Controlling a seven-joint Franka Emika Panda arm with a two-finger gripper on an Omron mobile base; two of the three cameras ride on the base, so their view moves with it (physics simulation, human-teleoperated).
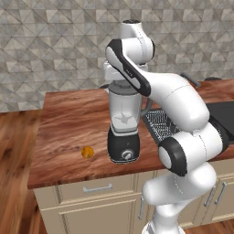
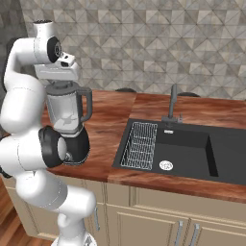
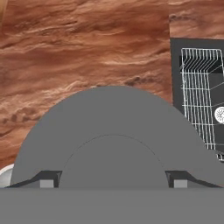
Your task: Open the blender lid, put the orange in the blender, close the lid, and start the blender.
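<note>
The blender (image 1: 123, 119) stands on the wooden counter, a clear jar on a black base with a silver dial (image 1: 127, 155). The grey blender lid (image 3: 109, 113) sits on the jar's top (image 2: 65, 86). My gripper (image 3: 112, 183) hangs straight down right over the lid, open, with its fingertips (image 3: 48, 181) on either side of the raised centre knob (image 3: 113, 162). In the right base view the hand (image 2: 58, 72) rests just above the jar. The orange (image 1: 87, 152) lies on the counter to the left of the blender's base.
A black sink (image 2: 192, 151) with a wire rack (image 2: 140, 144) and a faucet (image 2: 173, 103) lies to the right of the blender. The counter's front edge (image 1: 91, 179) runs close to the blender's base, with drawers below. A tiled wall stands behind.
</note>
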